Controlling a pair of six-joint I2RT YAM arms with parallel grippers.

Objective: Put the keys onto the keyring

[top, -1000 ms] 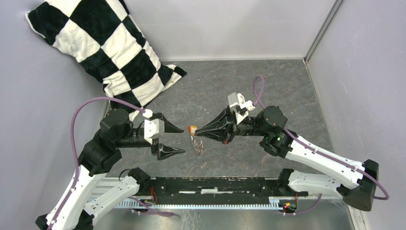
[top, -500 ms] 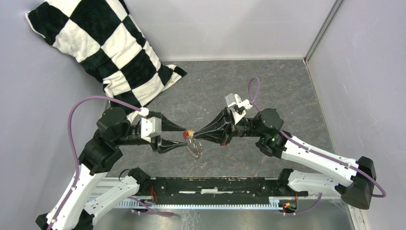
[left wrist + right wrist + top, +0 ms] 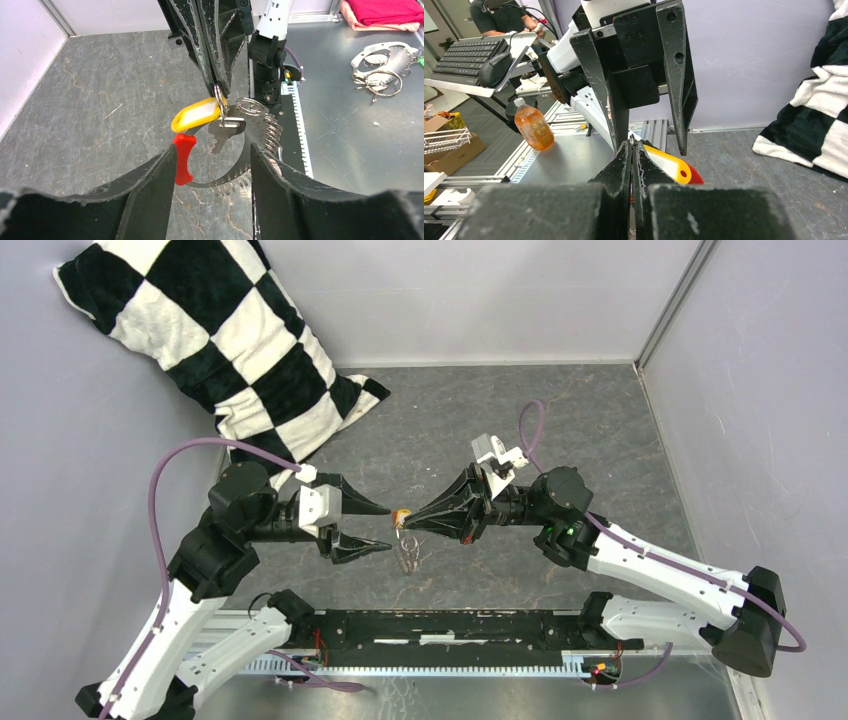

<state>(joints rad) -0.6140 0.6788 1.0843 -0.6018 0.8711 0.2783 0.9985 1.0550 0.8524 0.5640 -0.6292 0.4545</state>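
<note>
The right gripper (image 3: 407, 524) is closed tight. Its tips pinch the thin wire loop (image 3: 218, 95) at the top of the key (image 3: 226, 131). The key is silvery and hangs straight down from this loop, together with a yellow tag (image 3: 197, 114) that has a white label. The keyring (image 3: 265, 132) hangs in the same bunch, just behind and below the key, above the grey table (image 3: 520, 430) and between the two arms. It has a toothed metal edge and a red sleeve (image 3: 183, 159) on one arc. I cannot tell at which place the keyring joins the loop, or whether the key is already threaded on it.

The left gripper (image 3: 386, 528) is released and holds nothing. Its jaws stand apart, one on each side of the hanging bunch. In the left wrist view the sleeve is just beside one of its fingers (image 3: 150, 190); whether they touch I cannot tell. The two grippers point at each other, tip near tip.

A black and white checked pillow (image 3: 230, 340) leans in the far left corner, well apart from the arms.
</note>
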